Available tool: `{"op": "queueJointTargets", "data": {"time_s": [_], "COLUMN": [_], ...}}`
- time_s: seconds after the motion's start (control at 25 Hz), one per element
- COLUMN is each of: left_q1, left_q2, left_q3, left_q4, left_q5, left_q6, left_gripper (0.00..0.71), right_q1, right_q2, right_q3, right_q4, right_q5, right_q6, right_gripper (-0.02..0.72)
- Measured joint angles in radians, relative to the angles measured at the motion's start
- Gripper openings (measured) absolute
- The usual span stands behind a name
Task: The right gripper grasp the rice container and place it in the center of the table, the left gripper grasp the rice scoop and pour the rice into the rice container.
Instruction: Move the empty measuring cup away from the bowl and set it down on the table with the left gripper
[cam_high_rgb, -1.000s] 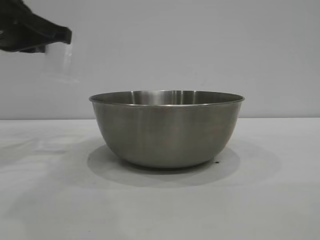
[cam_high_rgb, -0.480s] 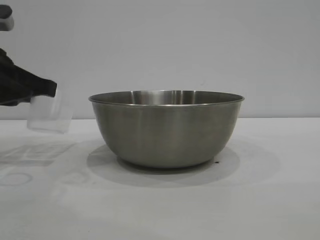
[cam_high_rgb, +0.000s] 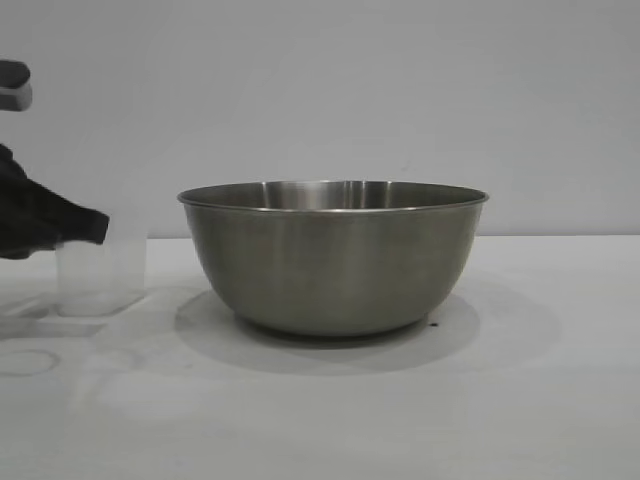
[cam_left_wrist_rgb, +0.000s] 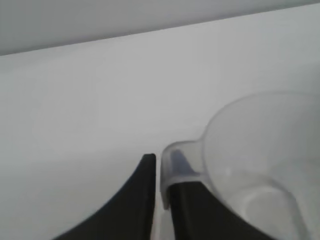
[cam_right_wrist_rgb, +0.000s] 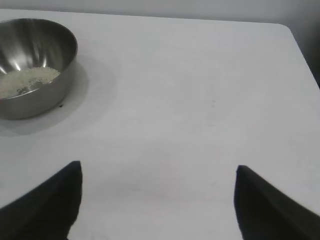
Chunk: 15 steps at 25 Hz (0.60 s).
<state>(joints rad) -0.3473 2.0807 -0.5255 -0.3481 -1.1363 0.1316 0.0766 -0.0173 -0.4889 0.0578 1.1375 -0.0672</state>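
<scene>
Left end effector (cam_left_wrist_rgb: 159, 200) fingers barely apart around cup (cam_high_rgb: 100, 276) handle, cup upright on bench (cam_high_rgb: 400, 420), emptied; rice (cam_right_wrist_rgb: 27, 80) sits in bowl (cam_high_rgb: 333, 258). Right end effector (cam_right_wrist_rgb: 157, 200) spread wide, idle.

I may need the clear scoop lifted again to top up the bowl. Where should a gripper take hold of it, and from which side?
By its side handle, coming in level from the side away from the steel bowl. The rice scoop stands upright on the table with that tab pointing at the left gripper; the thin wall looks smooth and harder to pinch.
</scene>
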Motion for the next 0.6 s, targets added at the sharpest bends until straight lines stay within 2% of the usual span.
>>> {"op": "queueJointTargets", "data": {"time_s": [0.12, 0.16, 0.4, 0.48, 0.6], "left_q1": [0.0, 0.0, 0.0, 0.0, 0.0], "left_q2": [-0.009, -0.02, -0.116, -0.178, -0.288], "left_q3": [0.042, 0.059, 0.157, 0.165, 0.171], "left_q4": [0.0, 0.0, 0.045, 0.061, 0.074], "left_q5": [0.0, 0.0, 0.0, 0.037, 0.16], "left_q6": [0.0, 0.0, 0.0, 0.002, 0.016], "left_gripper": [0.324, 0.365, 0.35, 0.35, 0.35], "right_q1": [0.0, 0.0, 0.0, 0.0, 0.0], "right_q2": [0.0, 0.0, 0.0, 0.0, 0.0], "right_q3": [0.0, 0.0, 0.0, 0.0, 0.0], "right_q4": [0.0, 0.0, 0.0, 0.0, 0.0], "right_q5": [0.0, 0.0, 0.0, 0.0, 0.0], "right_q6": [0.0, 0.0, 0.0, 0.0, 0.0], "right_gripper": [0.589, 0.589, 0.589, 0.589, 0.589]}}
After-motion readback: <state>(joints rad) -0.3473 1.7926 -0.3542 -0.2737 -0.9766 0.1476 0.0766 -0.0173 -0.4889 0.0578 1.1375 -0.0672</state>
